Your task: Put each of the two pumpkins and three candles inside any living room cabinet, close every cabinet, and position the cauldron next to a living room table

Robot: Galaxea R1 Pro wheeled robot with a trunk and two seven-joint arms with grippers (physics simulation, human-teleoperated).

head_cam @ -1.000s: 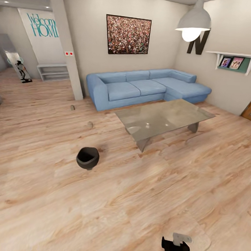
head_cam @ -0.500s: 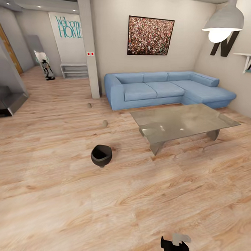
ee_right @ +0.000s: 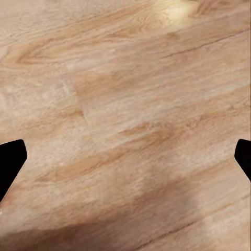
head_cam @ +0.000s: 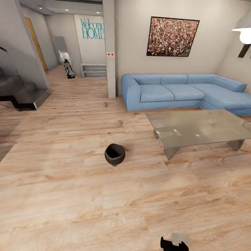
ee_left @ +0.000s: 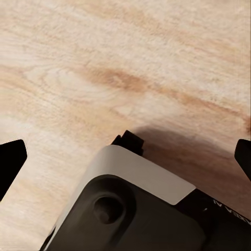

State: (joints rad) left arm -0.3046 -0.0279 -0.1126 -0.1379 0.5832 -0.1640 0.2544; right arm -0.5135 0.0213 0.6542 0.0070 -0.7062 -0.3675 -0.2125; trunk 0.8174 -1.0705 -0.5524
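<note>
The cauldron (head_cam: 114, 154) is seen on the floor (head_cam: 64, 196) well ahead of both tools and apart from the glass desk (head_cam: 202, 129), which lies further right. Two candles (head_cam: 119, 122) are found beyond it, towards the pillar (head_cam: 109, 44). Neither arm is clearly nearer.

In the wrist views only bare boards lie below; the left tool (ee_left: 125, 157) and right tool (ee_right: 125, 157) are each spread apart, holding nothing.
</note>
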